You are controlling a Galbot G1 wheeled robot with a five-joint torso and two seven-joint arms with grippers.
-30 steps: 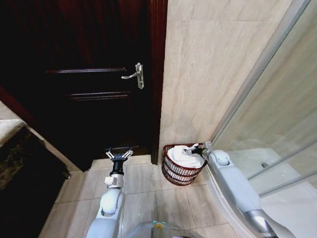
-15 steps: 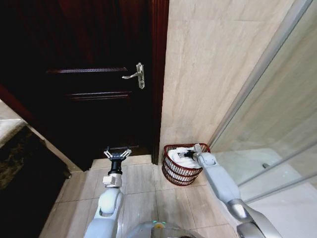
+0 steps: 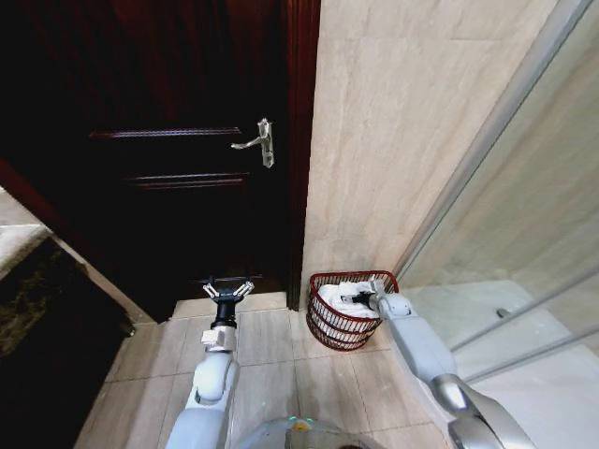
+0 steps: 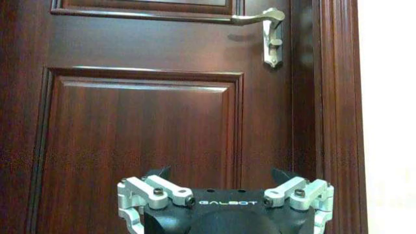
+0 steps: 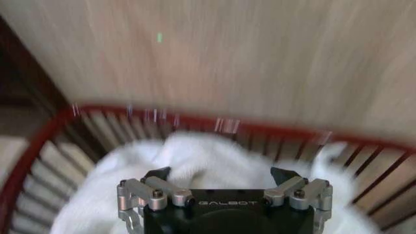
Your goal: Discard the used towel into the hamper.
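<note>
1. Head view shows the white towel (image 3: 344, 299) lying inside the hamper (image 3: 335, 329), which stands on the tiled floor (image 3: 271, 360) against the beige wall (image 3: 393, 140), beside the dark door (image 3: 168, 140).
2. The right hand (image 3: 360, 298) sits low over the towel at the hamper's rim; its fingers spread wide, gripping nothing.
3. The left hand (image 3: 228, 290) hovers apart near the door, fingers wide and empty.
4. Risk, as I judge it: lifting away could snag a fold and drag the towel out, or knock the light hamper over.
5. The right fingertips are visible in the wrist view, but contact with the cloth cannot be told.
</note>
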